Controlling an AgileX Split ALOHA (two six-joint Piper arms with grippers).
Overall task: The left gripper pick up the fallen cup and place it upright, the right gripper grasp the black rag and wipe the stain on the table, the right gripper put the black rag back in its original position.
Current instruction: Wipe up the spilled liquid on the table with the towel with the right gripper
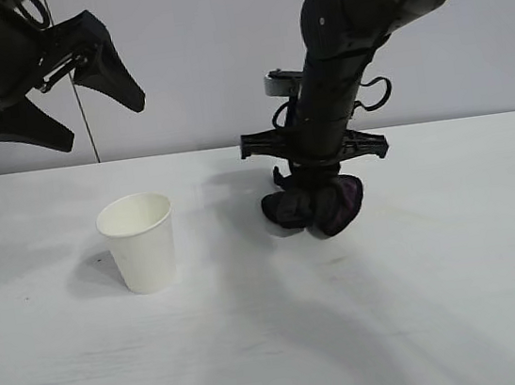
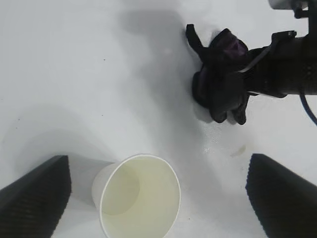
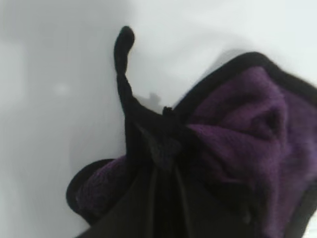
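Note:
The white paper cup (image 1: 140, 241) stands upright on the table (image 1: 443, 301), left of centre. My left gripper (image 1: 101, 123) is open and empty, raised above and behind the cup. In the left wrist view the cup (image 2: 138, 198) sits below and between its spread fingers (image 2: 34, 193). My right gripper (image 1: 310, 188) is shut on the black rag (image 1: 314, 206), which shows purple folds, and presses it onto the table right of the cup. In the right wrist view the rag (image 3: 237, 139) bunches around the closed gripper (image 3: 166, 168). A faint amber smear of the stain (image 2: 240, 148) lies beside the rag (image 2: 220, 84).
The white tabletop runs wide to the front and right. A grey wall (image 1: 202, 57) stands behind the table's far edge. The right arm (image 1: 350, 28) reaches down from the upper right over the table's middle.

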